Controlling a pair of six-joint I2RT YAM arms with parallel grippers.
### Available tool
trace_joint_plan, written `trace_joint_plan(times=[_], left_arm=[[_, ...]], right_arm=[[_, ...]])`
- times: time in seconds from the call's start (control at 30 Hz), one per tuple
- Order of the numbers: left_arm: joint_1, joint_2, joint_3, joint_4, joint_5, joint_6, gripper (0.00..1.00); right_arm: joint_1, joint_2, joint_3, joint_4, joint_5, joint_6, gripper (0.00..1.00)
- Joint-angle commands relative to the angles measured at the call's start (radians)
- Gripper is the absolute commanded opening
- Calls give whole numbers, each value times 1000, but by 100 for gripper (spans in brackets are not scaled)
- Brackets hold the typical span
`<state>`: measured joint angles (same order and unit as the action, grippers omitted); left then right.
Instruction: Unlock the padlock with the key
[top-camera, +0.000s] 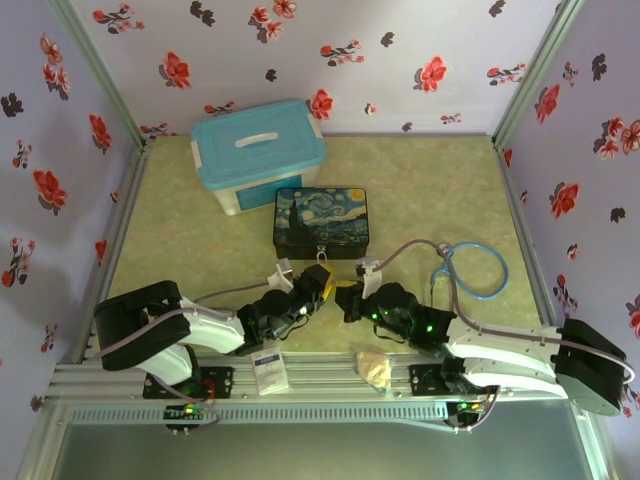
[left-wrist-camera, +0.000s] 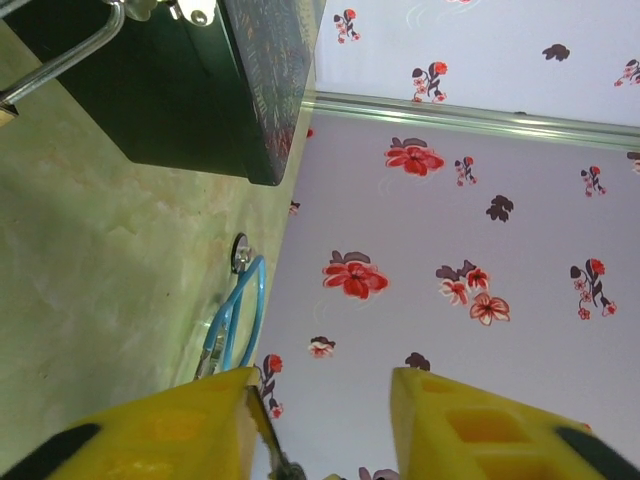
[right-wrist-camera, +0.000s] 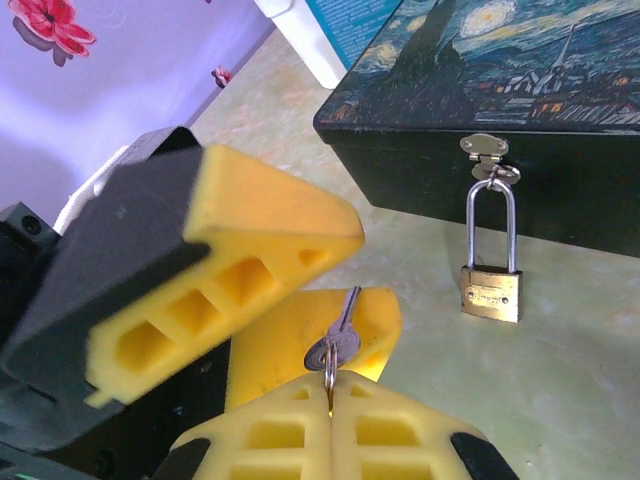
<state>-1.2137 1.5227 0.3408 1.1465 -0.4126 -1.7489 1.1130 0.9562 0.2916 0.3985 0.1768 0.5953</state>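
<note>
Padlock (right-wrist-camera: 491, 292): small brass body with a long, thin silver shackle; it hangs from the clasp (right-wrist-camera: 485, 148) on the near face of the painted box (right-wrist-camera: 520, 70).
Key (right-wrist-camera: 343, 318): small, grey, on a ring; it stands up on the near side of the padlock, apart from it.
Right tool (right-wrist-camera: 330, 395): pads pressed together, gripping the key by its ring.
Left tool (left-wrist-camera: 320, 400): fingers apart, holding nothing, just beside the key.
Right wrist view: the brass body and the key.
Left wrist view: part of the shackle, and a blue stethoscope (left-wrist-camera: 235, 320) on the tabletop (left-wrist-camera: 110, 270), right of the box.
</note>
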Motion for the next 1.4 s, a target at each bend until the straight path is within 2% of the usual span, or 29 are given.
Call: trace_joint_plan(times=[0.0,0.13,0.3,0.43,0.5,0.53,0.6,0.63,0.7,0.73,0.93,1.07,1.2,1.37], left_arm=[[-4,3,5,12,-23,48,33],[-2,6,18,1,-5,76,18],[-3,14,17,-2,-3,83,16],[-2,11,23,-6,2,108,2],[-2,8,28,-16,5,120,0],[-2,5,30,-20,6,130,0],[-1,2,32,-26,6,144,0],[-1,-2,32,-29,7,156,0],[-1,-17,39,-43,10,196,0],[-1,-32,46,-65,15,225,0],[6,-135,63,-94,17,476,0],[19,-137,87,-44,80,547,0],[20,-124,106,5,125,581,0],[13,-162,128,-16,153,648,0]], right_arm=[[7,-29,-19,-33,34,6,0],[8,-49,-23,-50,45,7,0],[7,-82,-38,-67,56,10,0],[8,-112,-46,-82,57,12,0],[7,-125,-43,-95,53,7,2],[7,-133,-43,-100,50,4,8],[8,-148,-36,-117,39,-7,13],[7,-161,-35,-123,43,-4,24],[5,-194,-50,-115,80,42,62],[0,-217,-73,-76,82,62,71],[-113,-356,-164,107,-80,243,93],[-176,-365,-160,202,-220,314,97],[-202,-350,-166,297,-280,345,98],[-236,-266,-198,485,-354,406,88]])
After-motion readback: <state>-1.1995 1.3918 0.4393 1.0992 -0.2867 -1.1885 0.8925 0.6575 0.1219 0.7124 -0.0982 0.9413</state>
